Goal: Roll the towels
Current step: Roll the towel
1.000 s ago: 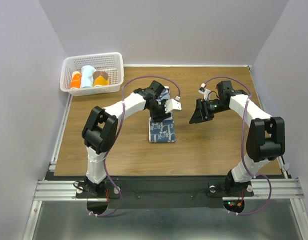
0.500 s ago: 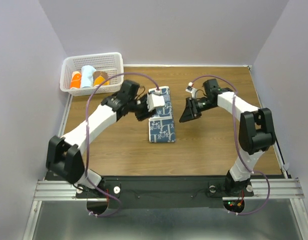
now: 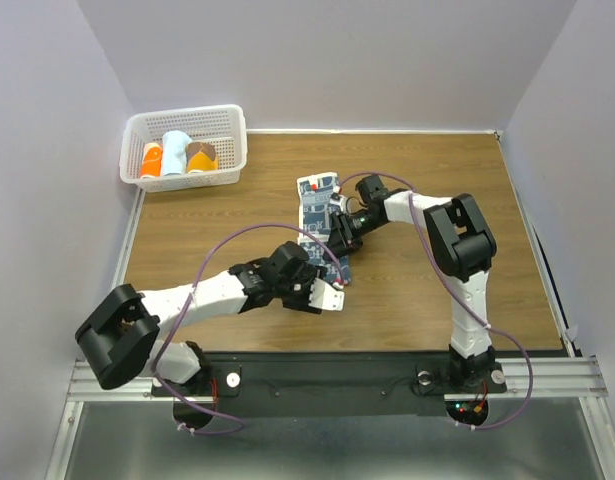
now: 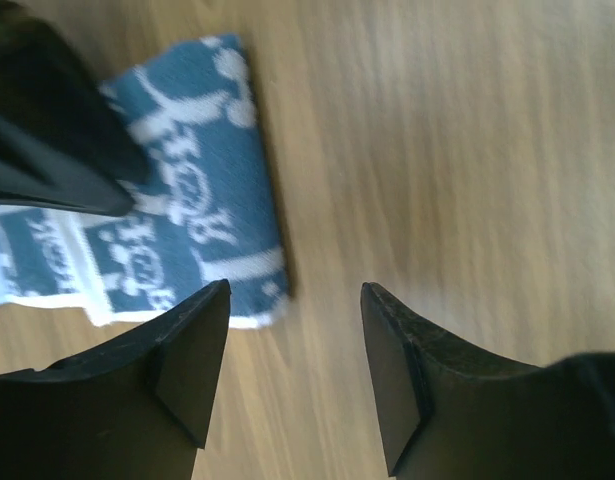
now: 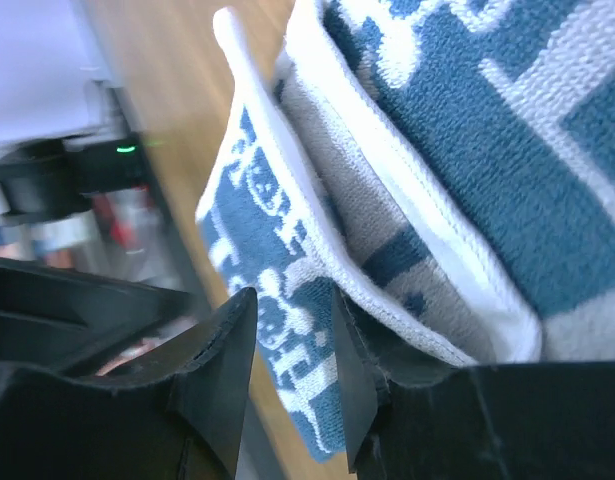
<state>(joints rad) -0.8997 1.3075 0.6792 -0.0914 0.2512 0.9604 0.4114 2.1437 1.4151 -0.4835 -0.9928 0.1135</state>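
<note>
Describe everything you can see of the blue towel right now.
The towel is thin navy cloth with whitish curly motifs and a white hem, folded in layers into a long narrow strip lying slightly skewed on the wooden table. The right claw pinches one edge layer; the left claw hangs open at its near corner.

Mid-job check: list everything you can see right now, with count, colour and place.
towel: one, navy with pale motifs, middle of the table
basket: one, white, far-left corner
rolls: three, orange, pale blue and brown, inside the basket
table: one, brown wood, under everything
left claw: one, black, open over bare wood beside the towel's corner
right claw: one, black, shut on a layer of the towel's edge
</note>
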